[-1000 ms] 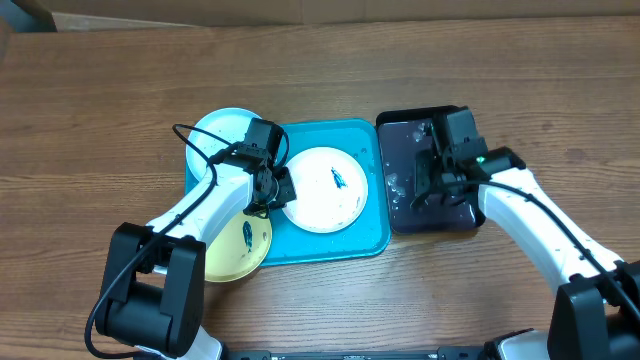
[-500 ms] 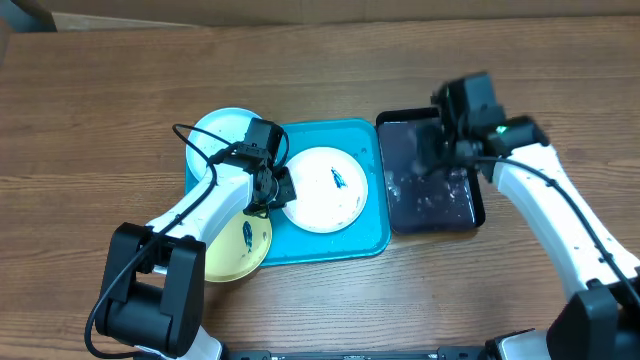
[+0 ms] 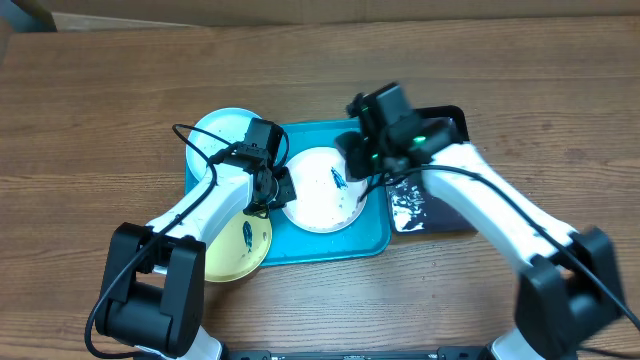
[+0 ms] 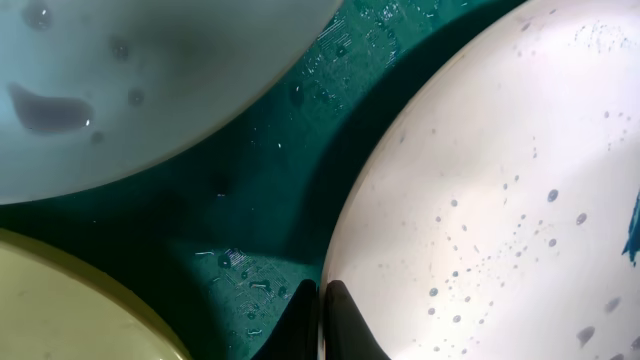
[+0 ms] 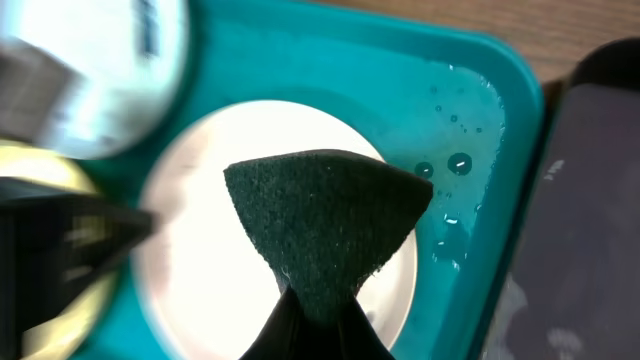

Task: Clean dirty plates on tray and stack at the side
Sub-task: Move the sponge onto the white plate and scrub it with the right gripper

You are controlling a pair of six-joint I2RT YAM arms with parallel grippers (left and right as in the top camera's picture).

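A brown wood-grain bench fills the overhead view. A tan strip runs along the top edge, perhaps cardboard; too little shows to tell. At mid-frame lies the tray, beaded with water. The white plate, flecked dark blue, lies in the tray. The pale blue plate overhangs its upper-left corner and the yellow plate its lower-left. The left tool is clenched on the white plate's left rim. The right tool grips a dark green sponge over the white plate's right side. A wet black tray sits just right of the tray.
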